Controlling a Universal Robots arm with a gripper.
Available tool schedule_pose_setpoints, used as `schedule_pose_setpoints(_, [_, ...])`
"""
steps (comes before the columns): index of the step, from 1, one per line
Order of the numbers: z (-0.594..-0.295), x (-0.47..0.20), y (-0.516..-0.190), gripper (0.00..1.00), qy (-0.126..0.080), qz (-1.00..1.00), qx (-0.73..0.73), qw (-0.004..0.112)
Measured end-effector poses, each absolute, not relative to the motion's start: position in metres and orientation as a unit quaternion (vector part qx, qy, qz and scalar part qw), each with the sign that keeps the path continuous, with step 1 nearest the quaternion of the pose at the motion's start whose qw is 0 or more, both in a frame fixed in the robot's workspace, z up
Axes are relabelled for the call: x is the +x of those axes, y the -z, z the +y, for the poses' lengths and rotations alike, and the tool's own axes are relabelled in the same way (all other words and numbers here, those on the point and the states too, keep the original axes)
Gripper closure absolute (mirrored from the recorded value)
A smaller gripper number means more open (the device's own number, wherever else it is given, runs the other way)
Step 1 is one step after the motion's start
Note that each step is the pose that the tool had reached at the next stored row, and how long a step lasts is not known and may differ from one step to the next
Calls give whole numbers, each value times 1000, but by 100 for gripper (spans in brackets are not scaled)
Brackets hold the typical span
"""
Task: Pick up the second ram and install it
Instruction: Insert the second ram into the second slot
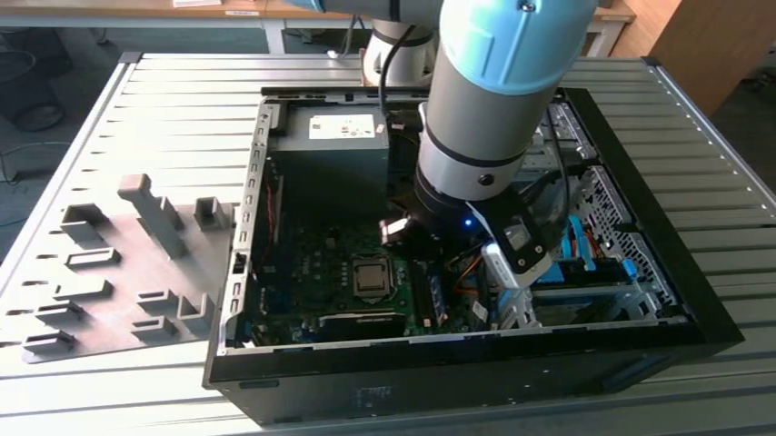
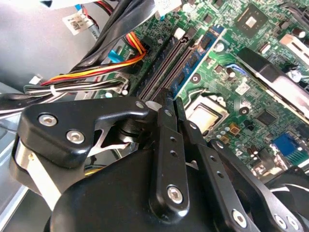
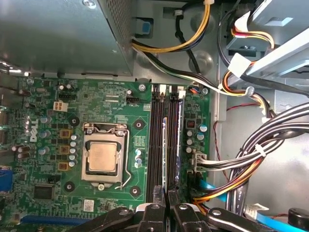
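A blue-green ram [image 2: 199, 57] with dark chips stands upright in a slot on the green motherboard [image 3: 111, 104], beside the long black slot rails [image 3: 158, 145]. My gripper [image 2: 171, 100] is low inside the open computer case [image 1: 243, 272], its black fingers [image 2: 163, 145] pressed together with no gap. The fingertips sit right at the near end of that ram and of the rails. In the first wrist view my gripper [image 3: 166, 197] is over the end of the slot rails, next to the CPU socket [image 3: 104, 157]. Whether the tips touch the stick is hidden.
Bundled cables [image 3: 251, 159] and orange-yellow wires [image 2: 96, 70] run close beside the slots. The power supply box [image 1: 330, 145] fills the case's far end and a drive cage [image 1: 594, 245] lines the exterior view's right. Grey holder blocks [image 1: 134, 245] stand on the slatted table.
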State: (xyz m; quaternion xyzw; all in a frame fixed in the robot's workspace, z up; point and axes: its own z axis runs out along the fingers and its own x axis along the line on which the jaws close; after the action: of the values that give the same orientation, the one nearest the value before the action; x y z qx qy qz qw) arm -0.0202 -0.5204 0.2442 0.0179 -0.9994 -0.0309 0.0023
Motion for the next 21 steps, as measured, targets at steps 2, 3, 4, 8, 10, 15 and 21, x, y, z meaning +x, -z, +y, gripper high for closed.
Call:
schedule_pose_setpoints(2, [-520,-20,-244,86,31,-999,18,2])
schedule_pose_setpoints(3, [-519,-20,-244,86,31,-999,18,2])
schedule_pose_setpoints(4, [-517,-20,-244,86,31,-999,18,2])
schedule_pose_setpoints(8, [-507,-20,-244,86,31,-999,18,2])
schedule_pose_setpoints(10, [-504,-20,-244,86,31,-999,18,2])
schedule_pose_setpoints(15, [-496,-21,-244,86,31,-999,18,2])
schedule_pose_setpoints(21, [-492,-21,-243,86,31,-999,18,2])
